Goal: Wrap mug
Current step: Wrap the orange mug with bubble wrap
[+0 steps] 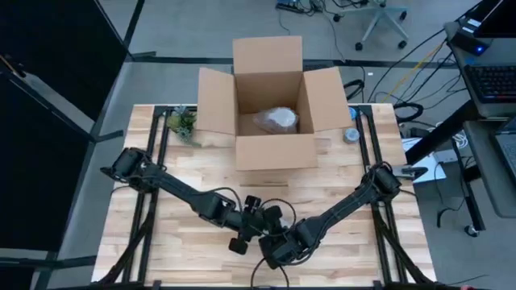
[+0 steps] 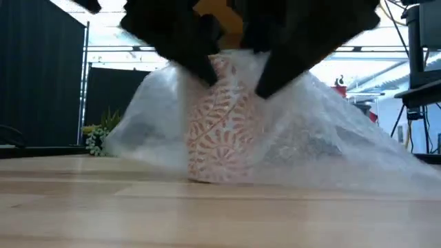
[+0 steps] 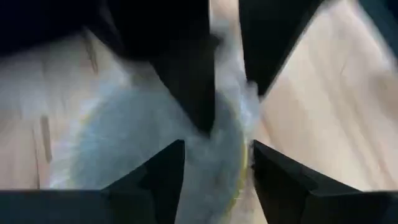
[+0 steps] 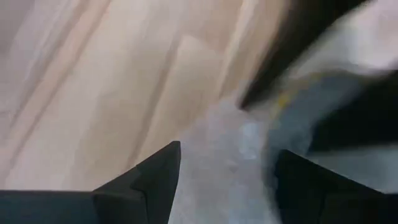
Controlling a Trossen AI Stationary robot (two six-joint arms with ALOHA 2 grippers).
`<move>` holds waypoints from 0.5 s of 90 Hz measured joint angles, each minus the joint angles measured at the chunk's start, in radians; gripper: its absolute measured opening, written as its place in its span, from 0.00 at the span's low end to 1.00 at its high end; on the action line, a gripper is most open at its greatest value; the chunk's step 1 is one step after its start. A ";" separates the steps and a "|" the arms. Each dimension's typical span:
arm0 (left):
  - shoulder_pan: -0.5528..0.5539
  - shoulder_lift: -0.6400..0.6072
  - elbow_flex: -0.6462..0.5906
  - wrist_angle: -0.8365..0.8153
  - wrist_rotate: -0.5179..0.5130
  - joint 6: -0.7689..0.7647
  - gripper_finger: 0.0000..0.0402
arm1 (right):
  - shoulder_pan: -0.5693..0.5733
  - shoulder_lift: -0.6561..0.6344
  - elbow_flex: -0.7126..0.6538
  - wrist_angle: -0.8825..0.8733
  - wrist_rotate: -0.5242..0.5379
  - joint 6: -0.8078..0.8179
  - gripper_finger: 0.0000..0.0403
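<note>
In the low view an orange-and-white patterned mug point(image 2: 220, 134) stands upright on the wooden table, and clear bubble wrap point(image 2: 324, 145) drapes over it and spreads out on both sides. Both grippers come down onto the mug's top from above. My left gripper point(image 3: 217, 177) and my right gripper point(image 4: 227, 180) each have wrap between their fingers. In the high view the two grippers meet near the table's front middle, the left point(image 1: 258, 219) and the right point(image 1: 278, 242), and they hide the mug. My left gripper has a bunched ridge of the bubble wrap point(image 3: 214, 155) between its two fingers, beside the mug's yellowish rim point(image 3: 241, 163), coming from above and pointing down. One layer or several, I cannot tell. The wrap's skirt lies slack on the table. My right gripper comes from above with the bubble wrap point(image 4: 230, 143) between its two fingers. In the right wrist view its fingers point(image 3: 186, 87) stand on either side of a raised fold of wrap. The wrap lies draped over the upright mug.
An open cardboard box point(image 1: 268, 149) stands at the table's far middle, with a wrapped bundle point(image 1: 276, 119) inside. Left of the box lies a small green plant point(image 1: 184, 122), and right of it a tape roll point(image 1: 351, 134). Bare wood shows at the front left and front right.
</note>
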 joint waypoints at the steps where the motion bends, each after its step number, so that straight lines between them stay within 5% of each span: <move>1: 0.000 -0.001 0.000 0.000 0.000 0.000 0.40 | 0.000 0.000 0.000 0.000 0.001 -0.001 0.50; 45: 0.000 0.044 -0.040 0.144 0.028 0.012 0.40 | 0.002 0.000 0.000 0.019 0.017 -0.014 0.50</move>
